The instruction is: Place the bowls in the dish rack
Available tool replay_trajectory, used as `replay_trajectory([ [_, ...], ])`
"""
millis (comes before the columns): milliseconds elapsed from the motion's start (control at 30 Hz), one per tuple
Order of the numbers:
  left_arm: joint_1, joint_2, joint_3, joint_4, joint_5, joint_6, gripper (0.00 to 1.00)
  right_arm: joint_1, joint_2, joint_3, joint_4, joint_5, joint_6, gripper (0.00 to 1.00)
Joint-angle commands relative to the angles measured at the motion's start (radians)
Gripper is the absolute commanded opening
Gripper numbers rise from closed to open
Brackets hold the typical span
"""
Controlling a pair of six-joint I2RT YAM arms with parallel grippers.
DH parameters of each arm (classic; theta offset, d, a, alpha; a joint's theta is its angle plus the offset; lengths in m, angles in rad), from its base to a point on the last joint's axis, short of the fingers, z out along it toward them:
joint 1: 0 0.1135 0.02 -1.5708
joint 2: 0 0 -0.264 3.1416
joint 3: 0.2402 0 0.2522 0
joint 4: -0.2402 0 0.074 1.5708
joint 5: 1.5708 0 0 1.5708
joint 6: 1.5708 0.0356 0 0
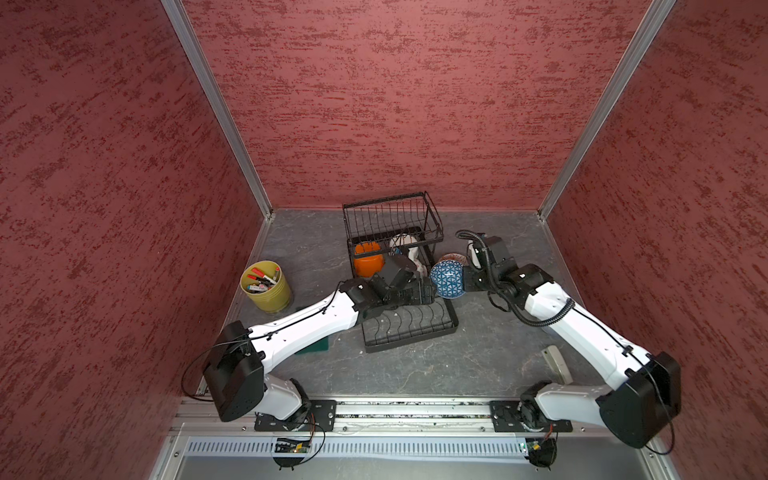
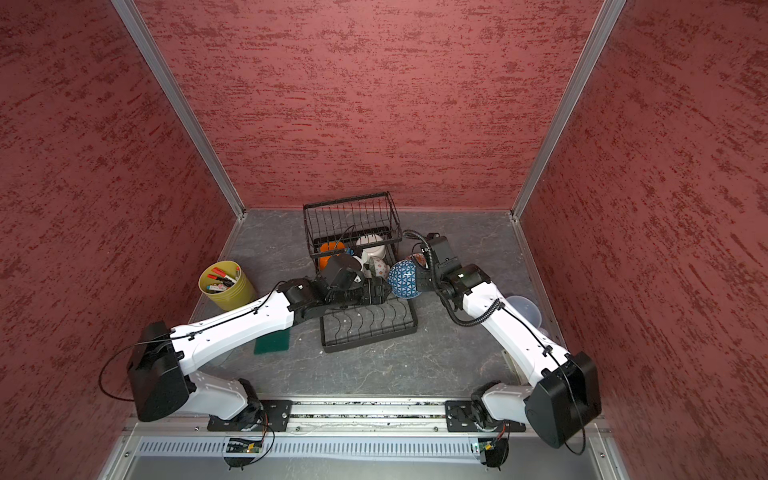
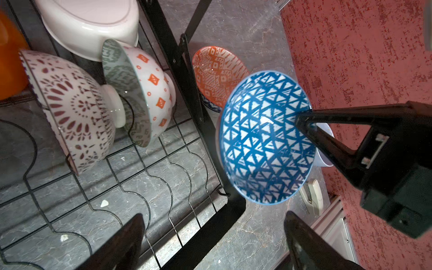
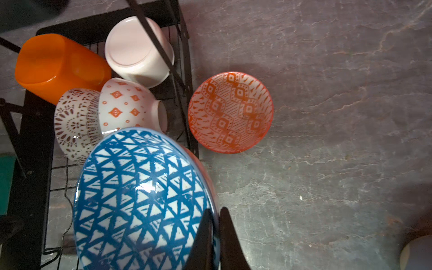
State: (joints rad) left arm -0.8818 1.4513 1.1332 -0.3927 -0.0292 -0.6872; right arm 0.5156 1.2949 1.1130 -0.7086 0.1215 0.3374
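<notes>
My right gripper (image 4: 216, 210) is shut on the rim of a blue lattice bowl (image 4: 140, 198) (image 1: 446, 278) and holds it tilted in the air just off the right side of the black dish rack (image 1: 415, 340). My left gripper (image 3: 214, 217) is open over the rack's lower tray edge (image 3: 205, 236), empty and a short way from the blue bowl (image 3: 264, 140). On the tray lean a plain orange bowl (image 4: 58, 65), a white bowl (image 4: 138, 46), a maroon-patterned bowl (image 3: 74, 105) and an orange-diamond bowl (image 3: 152, 88). An orange-patterned bowl (image 4: 230, 112) sits upright on the table beside the rack.
A yellow-green pot of pens (image 1: 266, 286) stands at the left. A green sponge (image 2: 272, 343) lies under the left arm. A pale cup (image 2: 523, 309) and a beige object (image 1: 557, 363) sit near the right wall. The raised basket (image 1: 390, 201) is at the rack's far end.
</notes>
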Motion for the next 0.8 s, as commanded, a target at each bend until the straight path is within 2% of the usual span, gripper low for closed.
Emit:
replay_trajectory([
  [0, -0.006, 0.016, 0.027, -0.046, -0.049, 0.028, 0.89, 0.036, -0.016, 0.002, 0.029, 0.024, 0.041, 0.0],
  [300, -0.008, 0.064, 0.061, -0.117, -0.085, 0.025, 0.66, 0.108, -0.003, 0.015, 0.035, 0.046, 0.058, 0.0],
  [467, -0.008, 0.081, 0.063, -0.125, -0.1, 0.025, 0.58, 0.137, 0.009, 0.025, 0.032, 0.058, 0.061, 0.0],
  [767, -0.006, 0.117, 0.075, -0.131, -0.111, 0.026, 0.31, 0.168, 0.014, 0.024, 0.034, 0.067, 0.07, 0.0],
])
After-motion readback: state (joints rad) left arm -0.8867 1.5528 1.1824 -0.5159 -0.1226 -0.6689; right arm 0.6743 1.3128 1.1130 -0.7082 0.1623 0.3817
